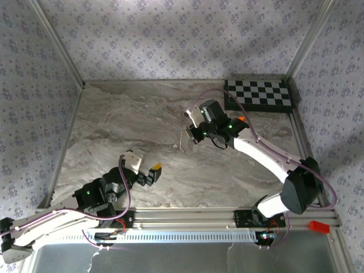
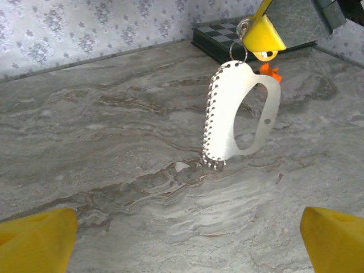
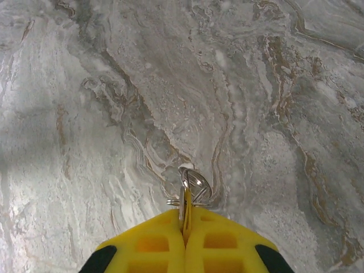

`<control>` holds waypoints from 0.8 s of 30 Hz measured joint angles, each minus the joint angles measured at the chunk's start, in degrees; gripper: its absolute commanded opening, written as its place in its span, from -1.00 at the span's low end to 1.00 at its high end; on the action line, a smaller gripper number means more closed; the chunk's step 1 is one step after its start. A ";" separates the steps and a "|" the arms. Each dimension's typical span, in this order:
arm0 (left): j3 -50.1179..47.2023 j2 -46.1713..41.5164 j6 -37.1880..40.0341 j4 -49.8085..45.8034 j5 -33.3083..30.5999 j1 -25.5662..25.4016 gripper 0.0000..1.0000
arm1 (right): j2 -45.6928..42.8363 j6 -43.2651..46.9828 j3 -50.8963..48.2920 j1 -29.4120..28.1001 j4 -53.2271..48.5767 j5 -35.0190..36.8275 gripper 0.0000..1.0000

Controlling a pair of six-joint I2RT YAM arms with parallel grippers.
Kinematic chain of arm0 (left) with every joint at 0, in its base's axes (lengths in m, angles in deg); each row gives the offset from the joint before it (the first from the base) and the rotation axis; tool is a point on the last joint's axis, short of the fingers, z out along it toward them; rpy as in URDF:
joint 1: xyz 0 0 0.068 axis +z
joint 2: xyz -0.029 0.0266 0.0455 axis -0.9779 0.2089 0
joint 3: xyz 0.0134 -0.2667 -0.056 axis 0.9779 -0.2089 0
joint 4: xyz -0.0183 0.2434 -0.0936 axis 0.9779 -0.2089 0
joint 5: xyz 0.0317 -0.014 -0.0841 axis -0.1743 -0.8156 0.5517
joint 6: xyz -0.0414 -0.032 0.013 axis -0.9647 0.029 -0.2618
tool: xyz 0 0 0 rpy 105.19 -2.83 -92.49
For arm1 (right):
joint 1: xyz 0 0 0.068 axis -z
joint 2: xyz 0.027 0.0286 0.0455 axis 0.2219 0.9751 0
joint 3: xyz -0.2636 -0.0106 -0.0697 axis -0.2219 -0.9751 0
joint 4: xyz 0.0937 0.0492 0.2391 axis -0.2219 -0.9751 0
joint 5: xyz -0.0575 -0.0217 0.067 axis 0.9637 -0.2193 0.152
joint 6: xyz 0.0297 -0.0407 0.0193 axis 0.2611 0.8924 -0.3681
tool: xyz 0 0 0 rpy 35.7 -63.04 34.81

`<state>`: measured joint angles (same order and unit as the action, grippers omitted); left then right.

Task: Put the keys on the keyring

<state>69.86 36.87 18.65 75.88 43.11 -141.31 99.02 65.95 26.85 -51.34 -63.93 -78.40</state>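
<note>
The right gripper (image 3: 185, 219) pinches the keyring (image 3: 194, 185), its white tag (image 2: 233, 114) hanging upright, clear of the table (image 2: 102, 142). The left gripper (image 1: 151, 173), fingers spread, faces it from well apart.

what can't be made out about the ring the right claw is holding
- Right wrist view: the keyring is half buried between the pads of the right claw, so what it carries is hidden.
- Left wrist view: the top edge cuts off that claw above the hanging white tag.
- Top view: the ring is too small to see.
</note>
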 measured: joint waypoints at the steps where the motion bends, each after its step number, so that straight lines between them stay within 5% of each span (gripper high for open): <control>1: -0.55 -0.74 -0.39 -0.02 -0.57 0.00 0.99 | 0.55 -0.02 0.22 0.04 0.48 -0.17 -1.00; 14: -4.50 -13.64 -3.98 -5.66 -9.18 0.02 0.99 | 3.19 -2.16 -1.49 0.26 4.44 -2.49 -1.00; 24: -5.64 -15.65 -3.26 -7.91 -11.15 0.02 0.99 | 3.17 -5.11 -10.75 0.42 6.69 -2.64 -1.00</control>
<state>64.23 21.22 15.40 67.97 31.96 -141.29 102.19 60.84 16.09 -50.93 -57.24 -81.04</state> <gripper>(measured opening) 0.994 0.053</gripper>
